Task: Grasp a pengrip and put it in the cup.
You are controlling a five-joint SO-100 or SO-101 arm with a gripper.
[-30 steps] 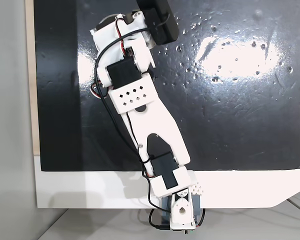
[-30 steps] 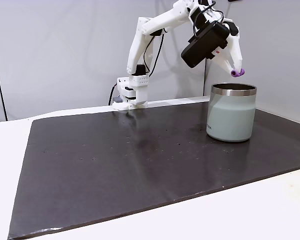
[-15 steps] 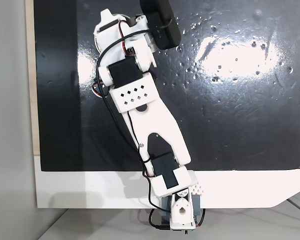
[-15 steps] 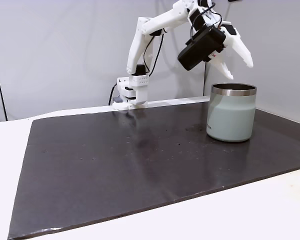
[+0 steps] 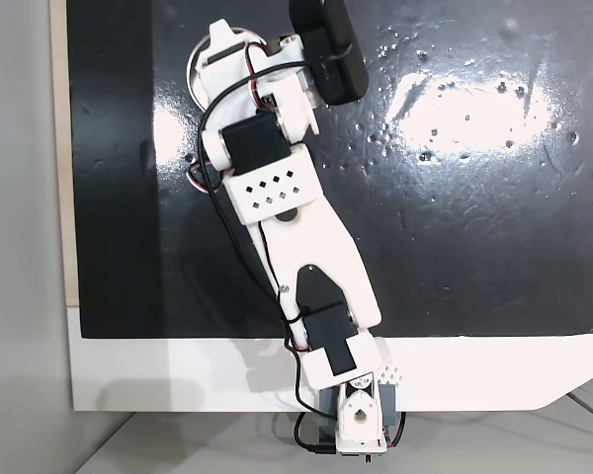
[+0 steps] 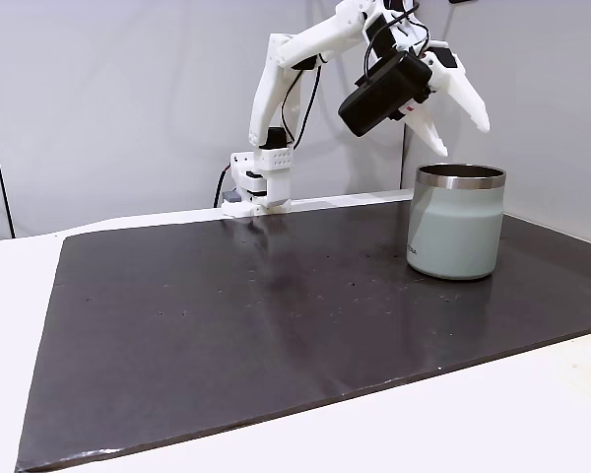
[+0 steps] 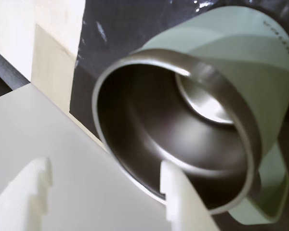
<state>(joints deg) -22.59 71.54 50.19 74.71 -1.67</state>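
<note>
Above the cup [image 6: 458, 222], at the far right of the black mat [image 6: 276, 315] in a fixed view, the gripper [image 6: 460, 135] hangs with its two white fingers spread wide and nothing between them. Fingertips are clear of the cup's steel rim, just above and slightly left of it; no contact.

The cup stands upright on the mat, pale grey-green outside, steel band at the lip. The arm [image 6: 295, 59] reaches over from its base [image 6: 259, 182] at the far edge of the worktop [image 6: 532, 414].

In the wrist view the cup [image 7: 260, 57] is seen from above at a slant, its shiny bowl open to the camera, the small handle [image 7: 272, 192] at lower right. Both white fingertips [image 7: 176, 192] frame the lower edge, well apart, empty. The pengrip cannot be made out; the part of the cup's inside that shows is bare metal with glare, the rest is hidden by the near wall and a finger.

In the other fixed view, from overhead, the arm [image 5: 292, 227] stretches from the near edge of the worktop toward the far left of the mat [image 5: 474, 197], strong glare on the right half.
</note>
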